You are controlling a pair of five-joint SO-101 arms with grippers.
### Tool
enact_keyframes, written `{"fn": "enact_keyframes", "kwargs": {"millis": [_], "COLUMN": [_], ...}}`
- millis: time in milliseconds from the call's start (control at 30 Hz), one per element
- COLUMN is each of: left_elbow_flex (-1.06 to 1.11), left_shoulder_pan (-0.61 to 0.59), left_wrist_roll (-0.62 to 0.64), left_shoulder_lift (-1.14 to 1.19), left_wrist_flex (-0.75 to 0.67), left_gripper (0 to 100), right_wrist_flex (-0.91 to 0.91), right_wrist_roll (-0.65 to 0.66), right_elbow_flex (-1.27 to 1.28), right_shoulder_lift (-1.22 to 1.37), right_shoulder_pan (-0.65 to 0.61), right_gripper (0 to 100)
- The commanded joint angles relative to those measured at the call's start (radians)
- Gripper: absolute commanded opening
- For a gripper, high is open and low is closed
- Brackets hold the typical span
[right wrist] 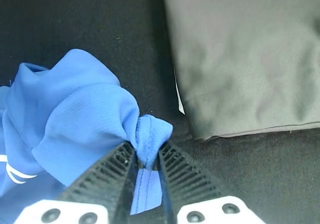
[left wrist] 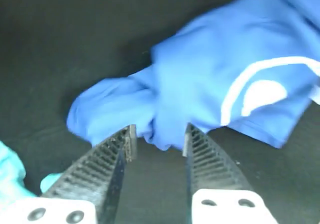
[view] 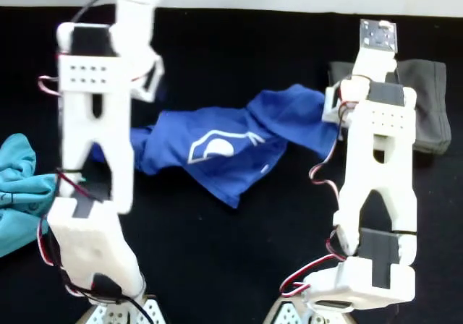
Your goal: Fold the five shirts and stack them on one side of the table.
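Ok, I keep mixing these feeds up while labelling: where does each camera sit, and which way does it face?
High view: fixed above the table, looking down; the left arm and right arm show, the blue shirt between them.
Left wrist view: on the left wrist, facing past the open left gripper at the blue shirt's edge; teal shirt nearby.
Right wrist view: on the right wrist, facing past the right gripper, shut on a blue shirt fold; grey shirt beside it.
Shared: all three show the blue shirt.

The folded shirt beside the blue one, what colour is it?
The folded shirt is plain dark grey, clearest in the right wrist view.
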Motion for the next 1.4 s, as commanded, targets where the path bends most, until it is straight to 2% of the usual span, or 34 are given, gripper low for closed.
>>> {"fn": "enact_keyframes", "kwargs": {"millis": [0, 133, 233, 300, 400, 533, 800, 967, 1100, 1233, 1367], "left_elbow_flex": [0.117, 0.386, 0.572, 0.673, 0.780, 0.854, 0.860, 0.848, 0.829, 0.805, 0.779], "left_shoulder_pan": [0.188, 0.403, 0.478, 0.498, 0.503, 0.496, 0.496, 0.495, 0.473, 0.406, 0.315], "left_wrist_roll": [0.009, 0.008, 0.008, 0.020, 0.121, 0.133, 0.135, 0.133, 0.130, 0.133, 0.110], "left_shoulder_lift": [-0.134, -0.206, -0.202, -0.191, -0.163, -0.105, 0.041, 0.087, 0.048, -0.035, -0.185], "left_wrist_flex": [0.015, 0.006, -0.137, -0.272, -0.420, -0.489, -0.606, -0.612, -0.574, -0.476, -0.310], "left_gripper": [17, 17, 17, 18, 18, 22, 22, 18, 0, 1, 1], "right_wrist_flex": [-0.019, -0.015, -0.012, -0.010, -0.010, -0.010, -0.010, -0.008, 0.016, 0.054, 0.125], "right_wrist_roll": [-0.006, -0.005, -0.008, -0.008, -0.008, -0.006, -0.005, -0.006, -0.008, -0.009, -0.011], "right_elbow_flex": [0.001, 0.002, 0.002, 0.002, 0.002, 0.002, 0.002, 0.004, 0.004, 0.002, -0.007], "right_shoulder_lift": [-0.004, -0.004, -0.004, -0.004, -0.005, -0.005, -0.005, -0.005, -0.005, -0.012, -0.015], "right_shoulder_pan": [-0.008, 0.004, 0.012, 0.012, 0.012, 0.012, 0.012, 0.012, 0.010, 0.008, 0.005], "right_gripper": [0.9, 0.9, 0.7, 0.7, 0.7, 0.7, 0.7, 0.7, 0.7, 0.7, 0.7]}}
